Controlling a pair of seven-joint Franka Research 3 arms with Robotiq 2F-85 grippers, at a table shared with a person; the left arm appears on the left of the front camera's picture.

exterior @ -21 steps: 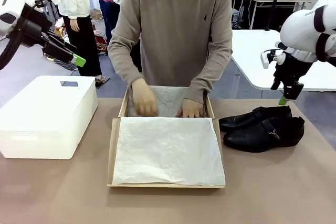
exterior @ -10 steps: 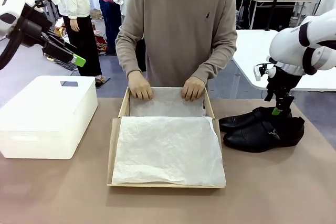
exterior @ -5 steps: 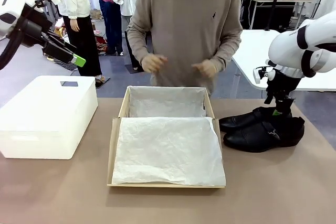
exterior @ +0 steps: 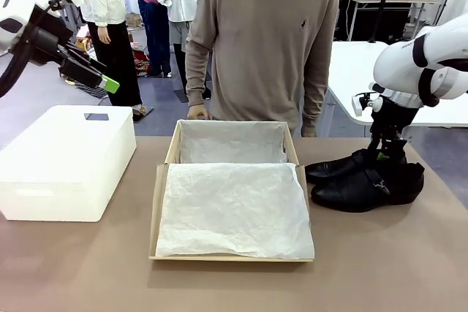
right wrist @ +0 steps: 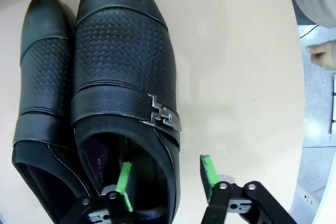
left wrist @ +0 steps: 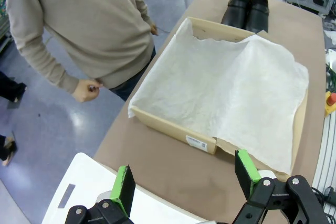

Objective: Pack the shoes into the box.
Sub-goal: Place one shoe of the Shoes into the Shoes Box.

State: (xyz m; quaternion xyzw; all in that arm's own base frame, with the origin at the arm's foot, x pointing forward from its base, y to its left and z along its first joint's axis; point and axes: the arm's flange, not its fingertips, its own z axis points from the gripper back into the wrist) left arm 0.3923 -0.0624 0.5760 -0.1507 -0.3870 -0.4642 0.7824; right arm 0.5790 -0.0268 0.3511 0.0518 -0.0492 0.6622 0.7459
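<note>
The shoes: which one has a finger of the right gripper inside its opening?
The far shoe in the front view. The open right gripper straddles its side wall: one pad inside, one outside. The near shoe has no finger in it.

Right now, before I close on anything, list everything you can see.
shoes: two, black, side by side on the table right of the box
box: one, brown cardboard, table centre, open, flap lying toward the robot
tissue: white, lining the box and covering the flap
white box: one, table left
table: one, brown
people: several in the background; one in a beige sweater, far side behind the box, arms down
left jaws: open, raised above the white box
right jaws: open, down at the far shoe, one pad inside its opening, the other outside
</note>
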